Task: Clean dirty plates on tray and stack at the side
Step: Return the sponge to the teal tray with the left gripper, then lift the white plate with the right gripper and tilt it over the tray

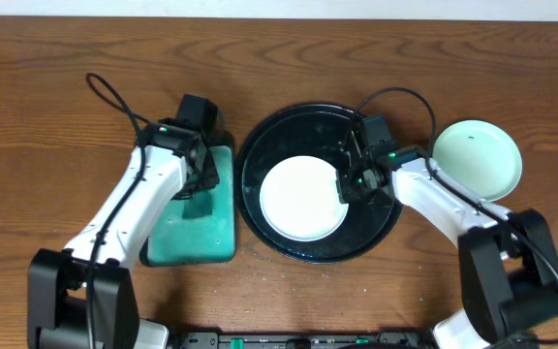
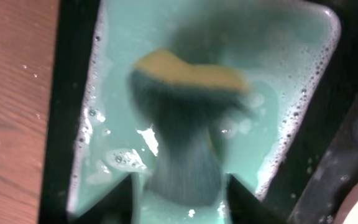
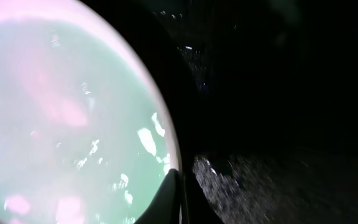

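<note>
A white plate lies in the round black tray. My right gripper is at this plate's right rim; in the right wrist view its fingers are pinched together on the wet rim of the plate, over the black tray. A second, pale mint plate lies on the table to the right of the tray. I see only these two plates. My left gripper hangs over a yellow-topped sponge, fingers apart either side of it.
The sponge is falling into a rectangular teal tray of soapy water with a black rim, left of the black tray. The wooden table surrounds both. Cables loop above each arm.
</note>
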{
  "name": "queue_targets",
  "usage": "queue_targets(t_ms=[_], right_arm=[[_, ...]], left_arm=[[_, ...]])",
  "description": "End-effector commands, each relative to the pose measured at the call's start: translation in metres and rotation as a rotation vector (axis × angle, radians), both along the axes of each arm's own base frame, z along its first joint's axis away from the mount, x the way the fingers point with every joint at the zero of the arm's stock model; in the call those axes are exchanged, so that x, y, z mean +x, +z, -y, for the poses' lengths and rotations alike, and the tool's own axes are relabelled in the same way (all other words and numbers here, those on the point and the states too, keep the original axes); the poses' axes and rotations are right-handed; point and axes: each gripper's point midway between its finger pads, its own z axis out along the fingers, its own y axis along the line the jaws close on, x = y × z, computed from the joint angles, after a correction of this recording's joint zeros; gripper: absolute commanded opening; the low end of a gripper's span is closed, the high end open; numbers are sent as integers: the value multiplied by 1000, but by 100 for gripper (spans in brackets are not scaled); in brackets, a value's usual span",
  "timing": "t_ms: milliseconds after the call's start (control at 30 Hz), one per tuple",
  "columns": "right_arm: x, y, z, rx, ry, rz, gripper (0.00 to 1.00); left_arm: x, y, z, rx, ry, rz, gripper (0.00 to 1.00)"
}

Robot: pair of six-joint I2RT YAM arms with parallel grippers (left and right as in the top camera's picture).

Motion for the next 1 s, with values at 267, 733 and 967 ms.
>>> queue_targets(t_ms=[267, 733, 967], right_arm=[[38, 159, -81, -108, 378, 634, 1], [16, 52, -30, 296, 152, -25, 47], [5, 2, -20, 333, 121, -202, 42]], left_arm=[[-9, 128, 0, -155, -1, 372, 75], [-75, 225, -24, -127, -64, 742, 80], [-78, 229, -25, -131, -64, 759, 80]])
